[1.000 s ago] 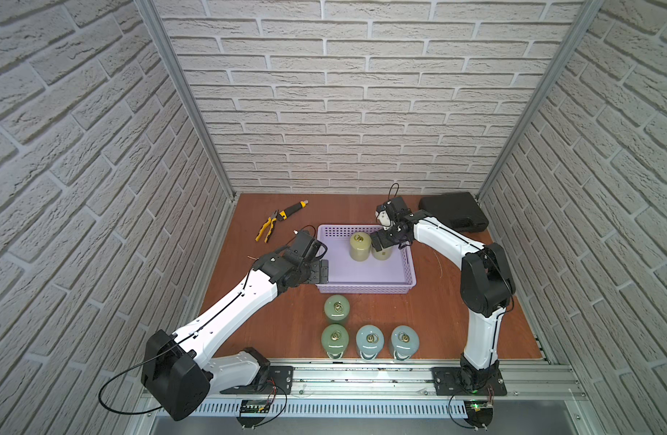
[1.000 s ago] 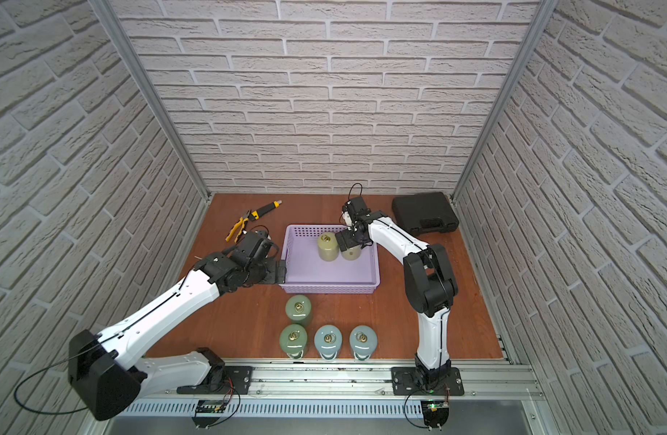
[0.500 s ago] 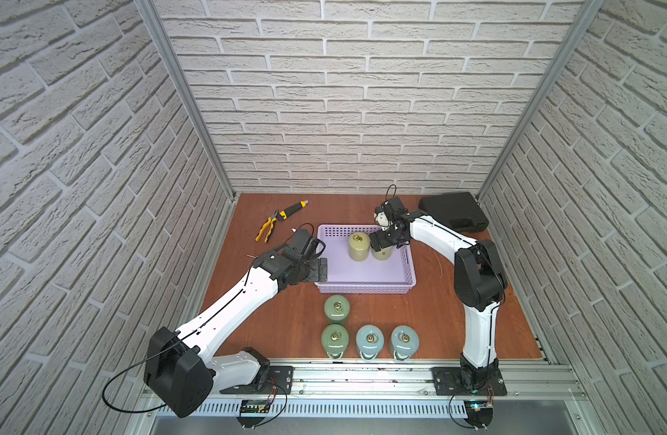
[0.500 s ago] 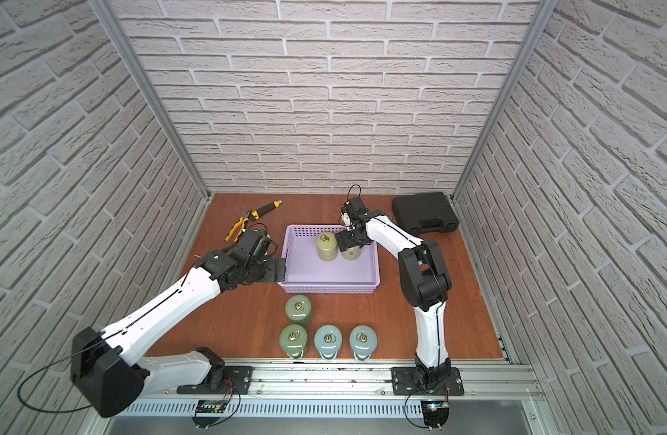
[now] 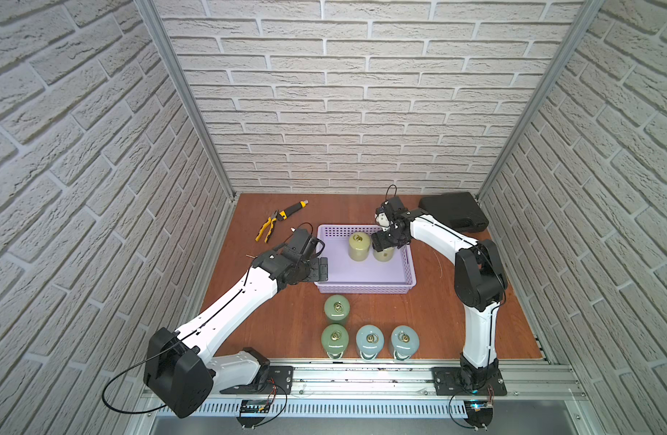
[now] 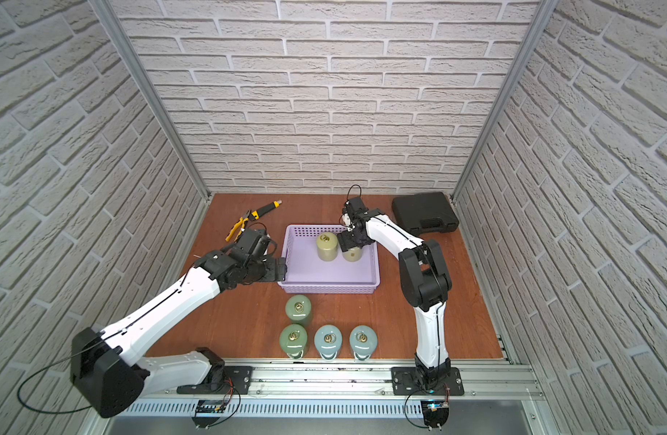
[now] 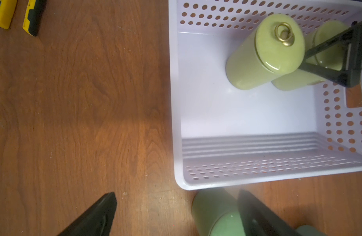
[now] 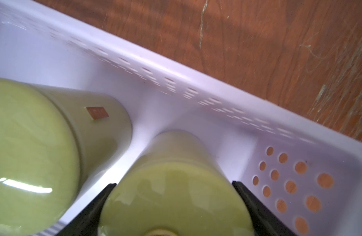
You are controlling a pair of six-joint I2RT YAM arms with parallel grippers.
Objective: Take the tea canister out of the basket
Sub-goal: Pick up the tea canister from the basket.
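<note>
Right arm has folded in a touch, elbow and wrist nudged toward the basket (image 5: 365, 288). Left arm same as before.

The target tea canister (image 5: 383, 255) stands upright inside the basket at its back-right corner. It sits just beside a second yellow-green canister (image 5: 358, 246) on its left.

The right gripper (image 8: 172, 183) comes in from above with one finger on each side of the lid. The inner finger is threaded into the slim gap between the two canisters, likely so the neighbour isn't knocked. The fingers look tight against the sides, but I cannot tell if they actually clamp yet. The canister is not lifted and looks to be still on the basket floor.

The left gripper (image 5: 321, 270) has its jaws wide apart and holds nothing. It is parked just outside the basket's left wall near the front corner, probably to keep clear or to steady the basket.

Four other canisters (image 5: 369, 339) already stand in front of the basket, so this looks like the grasp step for the fifth.
</note>
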